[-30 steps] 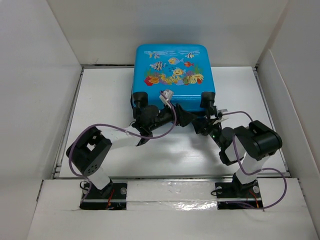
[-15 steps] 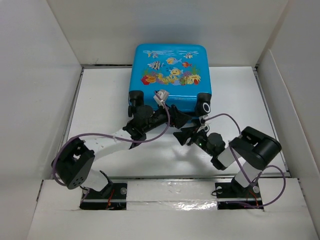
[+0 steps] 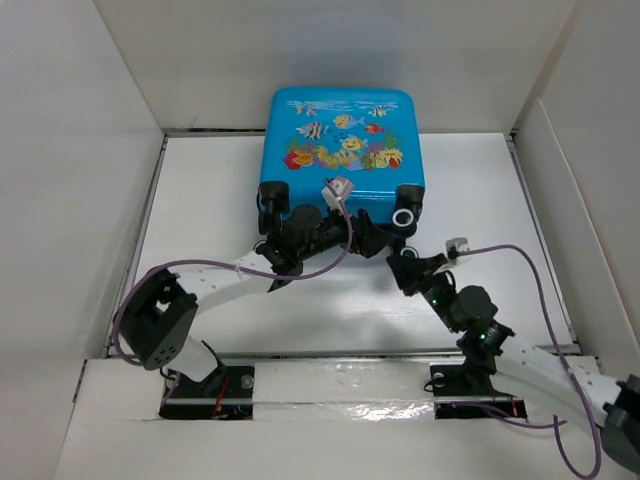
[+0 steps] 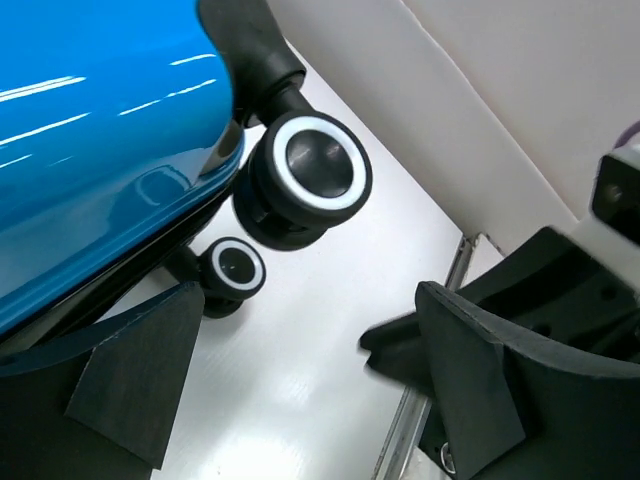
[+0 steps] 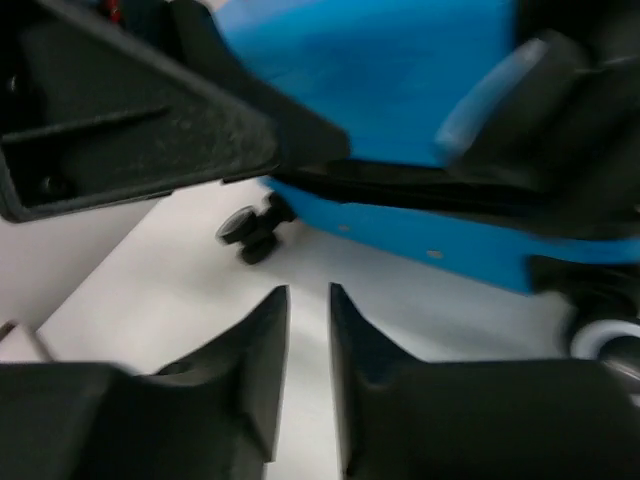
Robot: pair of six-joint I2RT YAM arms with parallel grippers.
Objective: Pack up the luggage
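The luggage (image 3: 340,140), a bright-blue hard-shell case with a fish print, lies closed and flat at the back of the table, its black wheels (image 3: 405,218) toward the arms. My left gripper (image 3: 372,238) sits at the case's near edge between the wheels. In the left wrist view it (image 4: 300,370) stands wide open over bare table, with a wheel (image 4: 315,175) and the blue shell (image 4: 90,130) just ahead. My right gripper (image 3: 398,262) hangs just short of that edge. Its jaws (image 5: 308,300) show only a narrow gap with nothing in it, and the luggage (image 5: 400,90) is beyond.
White walls (image 3: 80,150) box in the table on the left, back and right. A metal seam (image 4: 445,300) runs along the floor by the right wall. Purple cables (image 3: 520,255) loop off both arms. The left gripper's finger (image 5: 130,110) crosses the top of the right wrist view.
My right gripper has drawn back a little from the luggage and its jaws have narrowed; that arm's elbow has dropped low to the right. The left jaws have widened slightly.
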